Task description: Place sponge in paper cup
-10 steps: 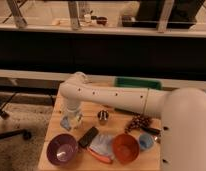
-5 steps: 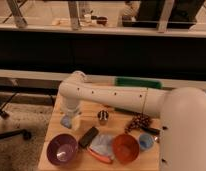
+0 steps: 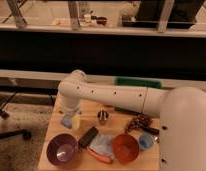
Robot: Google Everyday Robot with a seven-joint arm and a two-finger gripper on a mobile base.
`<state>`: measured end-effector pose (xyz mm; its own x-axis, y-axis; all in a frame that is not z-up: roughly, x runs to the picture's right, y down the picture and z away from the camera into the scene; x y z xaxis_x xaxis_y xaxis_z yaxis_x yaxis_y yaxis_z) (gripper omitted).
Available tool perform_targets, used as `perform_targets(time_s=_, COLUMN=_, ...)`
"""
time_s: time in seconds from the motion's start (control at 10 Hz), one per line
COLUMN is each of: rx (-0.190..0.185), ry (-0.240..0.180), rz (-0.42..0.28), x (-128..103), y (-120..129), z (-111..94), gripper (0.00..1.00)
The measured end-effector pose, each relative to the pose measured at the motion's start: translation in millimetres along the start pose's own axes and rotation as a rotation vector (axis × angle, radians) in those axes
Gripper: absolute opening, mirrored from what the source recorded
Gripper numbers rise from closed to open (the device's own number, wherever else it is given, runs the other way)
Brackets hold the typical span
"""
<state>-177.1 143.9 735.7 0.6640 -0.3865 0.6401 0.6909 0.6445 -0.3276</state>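
My white arm reaches from the right across the wooden table point(image 3: 56, 127). My gripper point(image 3: 71, 114) points down at the table's left side. Right below it stands a small pale object with light blue and yellowish parts point(image 3: 70, 122); I cannot tell whether it is the paper cup, the sponge, or both together. The gripper's end hangs above its top. A flat green object point(image 3: 138, 82) lies at the table's far edge, behind the arm.
A purple bowl point(image 3: 61, 149) sits front left and an orange bowl point(image 3: 126, 148) front right. Between them lie a black bar point(image 3: 88, 136), a light blue cloth point(image 3: 102, 142) and an orange stick point(image 3: 98, 155). A metal cup point(image 3: 103, 117), a dark cluster point(image 3: 138, 121) and a blue cup point(image 3: 146, 140) are to the right.
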Motion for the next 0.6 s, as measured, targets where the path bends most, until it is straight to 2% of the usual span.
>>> perform_targets(time_s=0.3, rx=0.005, ry=-0.053, rz=0.040, x=8.4, y=-5.9, z=-12.9, gripper=0.80)
perform_targets(time_s=0.6, rx=0.006, ry=-0.089, rz=0.085, x=19.5, y=-9.3, z=-20.4, gripper=0.80)
